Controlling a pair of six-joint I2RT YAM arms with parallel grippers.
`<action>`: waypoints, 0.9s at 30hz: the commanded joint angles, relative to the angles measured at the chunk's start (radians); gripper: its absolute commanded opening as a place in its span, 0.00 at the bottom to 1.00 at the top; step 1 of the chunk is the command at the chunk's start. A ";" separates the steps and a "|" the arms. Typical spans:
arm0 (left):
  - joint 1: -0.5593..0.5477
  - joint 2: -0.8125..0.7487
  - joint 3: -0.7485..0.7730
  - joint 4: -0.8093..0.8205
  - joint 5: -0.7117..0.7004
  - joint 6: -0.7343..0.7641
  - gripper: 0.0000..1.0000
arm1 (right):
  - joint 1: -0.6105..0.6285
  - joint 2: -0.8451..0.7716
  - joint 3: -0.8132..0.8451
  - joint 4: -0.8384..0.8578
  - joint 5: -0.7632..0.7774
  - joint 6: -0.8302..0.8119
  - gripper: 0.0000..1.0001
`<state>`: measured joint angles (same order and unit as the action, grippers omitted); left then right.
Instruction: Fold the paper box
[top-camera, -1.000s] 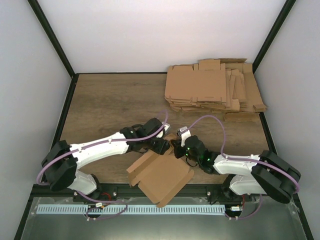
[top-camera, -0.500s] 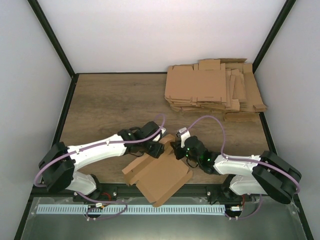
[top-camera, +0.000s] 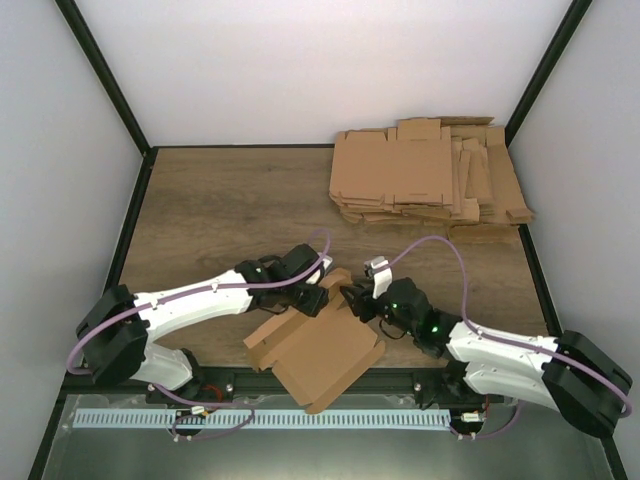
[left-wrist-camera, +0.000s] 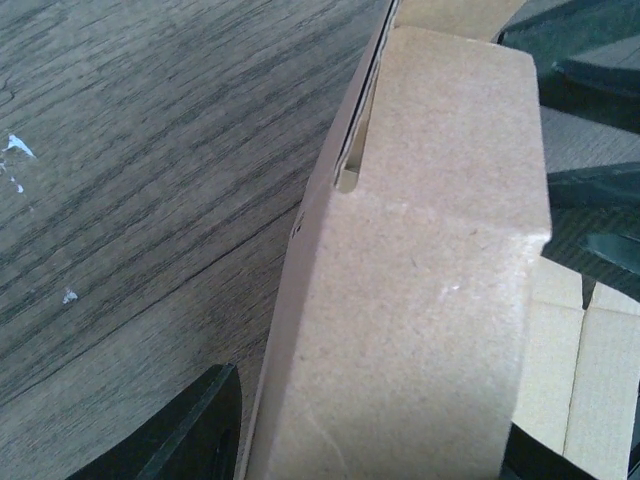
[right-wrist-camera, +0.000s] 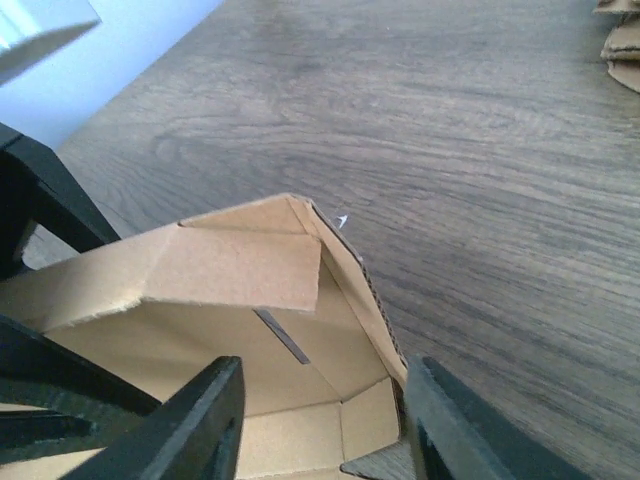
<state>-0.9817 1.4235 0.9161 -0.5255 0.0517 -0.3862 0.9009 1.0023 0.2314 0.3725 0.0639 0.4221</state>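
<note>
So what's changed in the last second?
The right tool opened, letting go of the box corner, and its arm swung out to the right. The box slid slightly left with the left tool, which still holds its folded wall. The cardboard stack stayed put.

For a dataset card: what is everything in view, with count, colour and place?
paper box: one, brown, partly folded, near table edge between the arms
pile of flat blanks: one, brown, table's far right corner
table: one, dark wood grain, under everything
left arm: one, white and black, reaching right to the box
right arm: one, white and black, reaching left to the box
left tool: one, black, closed on the box's folded wall
right tool: one, black, open at the box's corner
</note>
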 joint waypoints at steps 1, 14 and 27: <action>-0.016 0.018 -0.013 -0.016 -0.010 0.008 0.49 | 0.007 -0.033 0.003 0.048 0.016 0.041 0.50; -0.036 0.041 0.012 -0.029 -0.039 0.009 0.49 | -0.153 -0.060 0.052 0.012 -0.090 0.003 0.56; -0.044 0.055 0.025 -0.033 -0.046 0.005 0.49 | -0.165 0.096 0.125 -0.028 -0.220 -0.192 0.40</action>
<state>-1.0138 1.4425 0.9352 -0.5369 0.0040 -0.3855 0.7406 1.0718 0.3027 0.3607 -0.1055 0.2928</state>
